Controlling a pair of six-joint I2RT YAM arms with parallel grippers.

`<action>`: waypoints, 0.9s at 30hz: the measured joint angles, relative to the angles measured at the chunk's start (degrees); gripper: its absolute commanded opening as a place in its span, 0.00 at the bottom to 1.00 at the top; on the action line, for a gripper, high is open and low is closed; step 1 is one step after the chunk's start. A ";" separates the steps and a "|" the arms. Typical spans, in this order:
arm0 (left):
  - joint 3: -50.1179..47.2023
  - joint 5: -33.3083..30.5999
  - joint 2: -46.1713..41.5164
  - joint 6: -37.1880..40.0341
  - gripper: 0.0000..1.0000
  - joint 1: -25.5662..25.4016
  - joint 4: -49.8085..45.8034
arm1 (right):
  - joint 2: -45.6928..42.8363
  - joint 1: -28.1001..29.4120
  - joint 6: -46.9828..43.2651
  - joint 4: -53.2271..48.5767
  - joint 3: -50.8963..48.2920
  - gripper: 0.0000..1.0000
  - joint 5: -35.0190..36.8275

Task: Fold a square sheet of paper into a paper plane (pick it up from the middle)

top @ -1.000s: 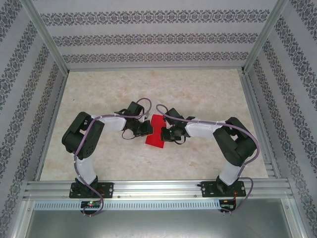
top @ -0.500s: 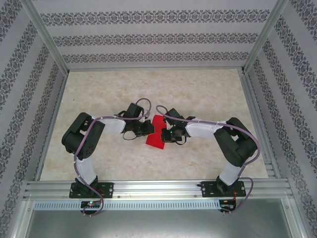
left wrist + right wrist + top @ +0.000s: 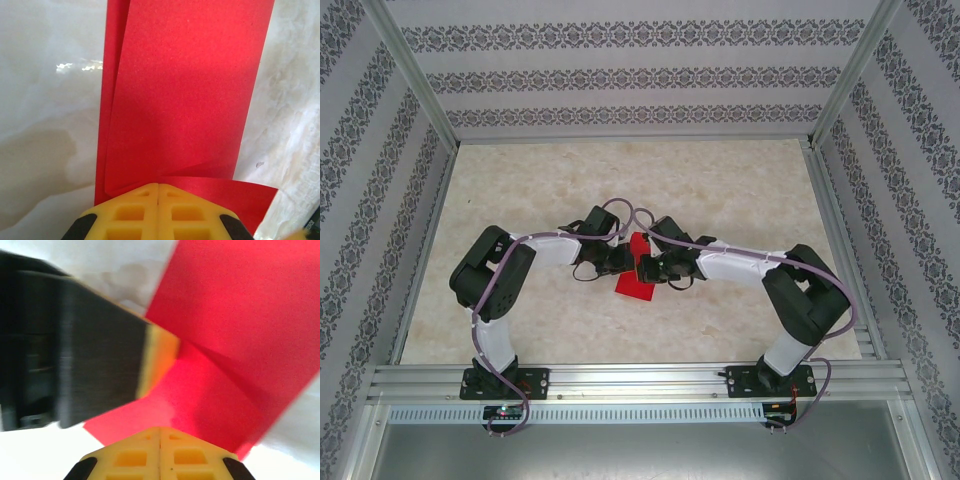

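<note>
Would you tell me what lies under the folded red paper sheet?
The pale marbled tabletop shows around the bright red folded paper sheet; whatever lies directly beneath it or between its layers is covered.

Item count. Paper: one red sheet of paper (image 3: pixel 185 90), two layers showing where it doubles over. Arms: two, left arm (image 3: pixel 495 285) and right arm (image 3: pixel 800 300). Grippers: two, left gripper (image 3: pixel 618 258) and right gripper (image 3: pixel 646 268), each with two yellow fingers (image 3: pixel 130 212). Cables (image 3: pixel 613 204): two, one per arm. Table (image 3: pixel 740 190): one. Patterned walls (image 3: pixel 640 75): three.
</note>
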 measured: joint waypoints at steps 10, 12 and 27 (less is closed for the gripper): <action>0.26 -0.50 0.02 -0.02 0.05 -0.11 -0.55 | 2.58 1.42 0.09 0.74 0.00 0.06 -0.39; 0.28 -0.61 0.02 -0.04 0.05 -0.15 -0.57 | 3.43 1.42 0.07 0.48 0.00 0.06 -0.37; 1.11 -1.44 0.28 -1.62 0.04 -0.39 -2.01 | 4.26 1.42 -1.92 -2.51 -0.17 0.06 -0.26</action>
